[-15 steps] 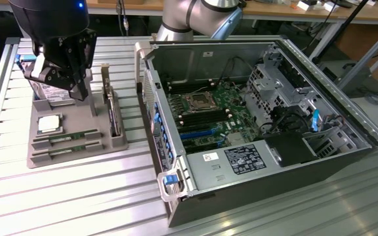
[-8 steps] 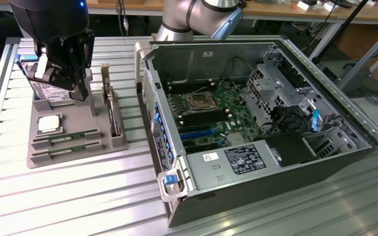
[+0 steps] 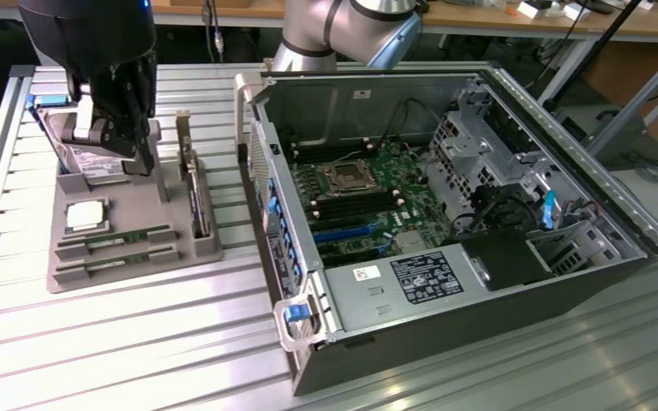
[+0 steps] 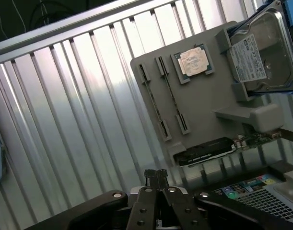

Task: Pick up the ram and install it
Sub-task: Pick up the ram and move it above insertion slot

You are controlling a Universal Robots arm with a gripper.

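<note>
Ram [image 3: 117, 237]: slotted near tray [image 3: 134, 208] edge | pincer [image 4: 156, 174]: closed, empty (hanging clear of tray)

Ram [image 3: 116, 239] sits in the tray [image 3: 146, 212] — computer case [image 3: 329, 103] to the exterior view's right.

The ram [image 3: 117, 238] [image 4: 170, 96] was a long, narrow green stick, seen nearly edge-on. It stood upright on its long edge in a slot of the grey holder [image 3: 134, 205] [image 4: 208, 96], just beside the square silver processor chip [image 3: 86, 216] [image 4: 194, 61]. Nothing gripped or touched it.
</note>
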